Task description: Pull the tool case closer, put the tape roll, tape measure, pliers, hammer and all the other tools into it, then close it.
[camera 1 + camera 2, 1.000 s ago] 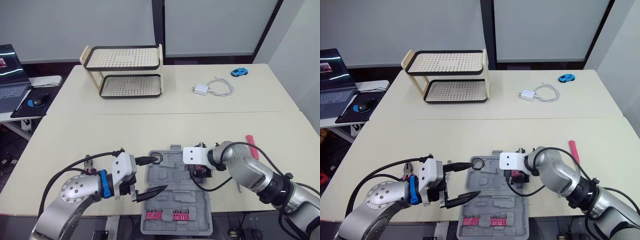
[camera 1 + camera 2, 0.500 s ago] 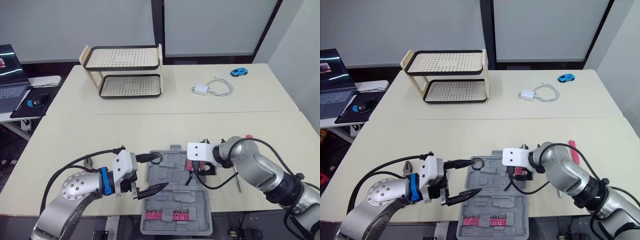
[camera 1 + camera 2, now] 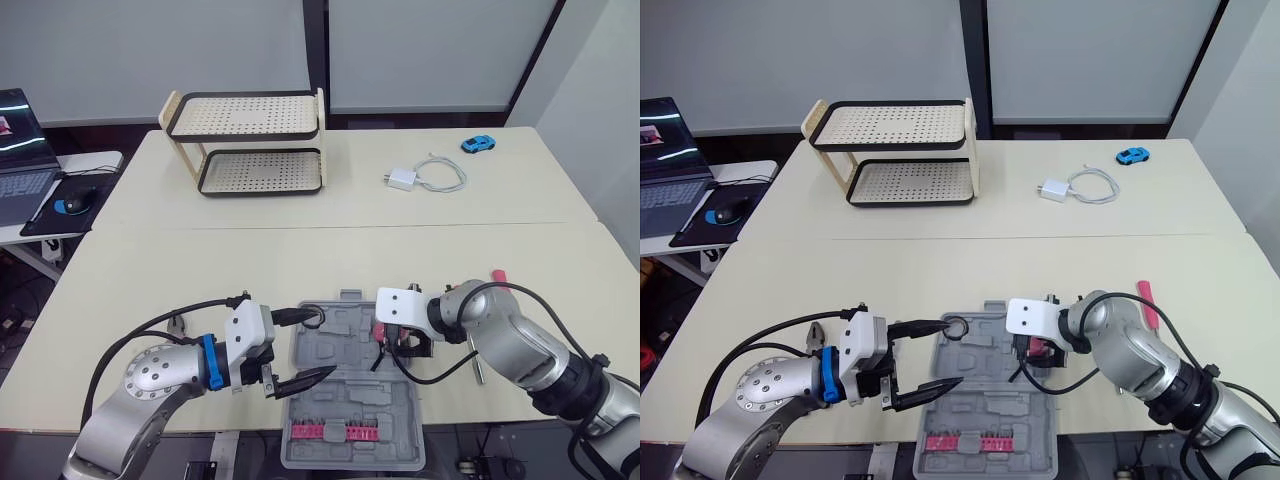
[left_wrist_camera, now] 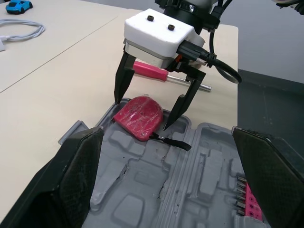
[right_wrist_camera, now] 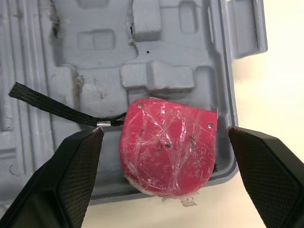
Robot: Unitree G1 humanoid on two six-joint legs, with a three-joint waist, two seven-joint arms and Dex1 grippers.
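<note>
The grey tool case (image 3: 350, 385) lies open at the table's front edge. A red tape measure (image 5: 166, 145) rests in its far right corner, its black strap (image 5: 52, 107) trailing across the tray. My right gripper (image 4: 141, 114) hovers open just above the tape measure, one finger on each side. My left gripper (image 3: 322, 342) is open over the case's left edge. Its upper fingertip is beside a small dark ring (image 3: 313, 316). A red-handled screwdriver (image 4: 151, 70) lies on the table right of the case. Pink bits (image 3: 335, 432) fill a strip of the near tray.
A two-tier rack (image 3: 250, 145) stands at the back left. A white charger with its cable (image 3: 425, 175) and a blue toy car (image 3: 479, 144) lie at the back right. A laptop (image 3: 20, 160) sits on a side table to the left. The case overhangs the table's front edge.
My right gripper has lifted slightly off the tape measure, which stays in the case corner. My left gripper has stayed put.
</note>
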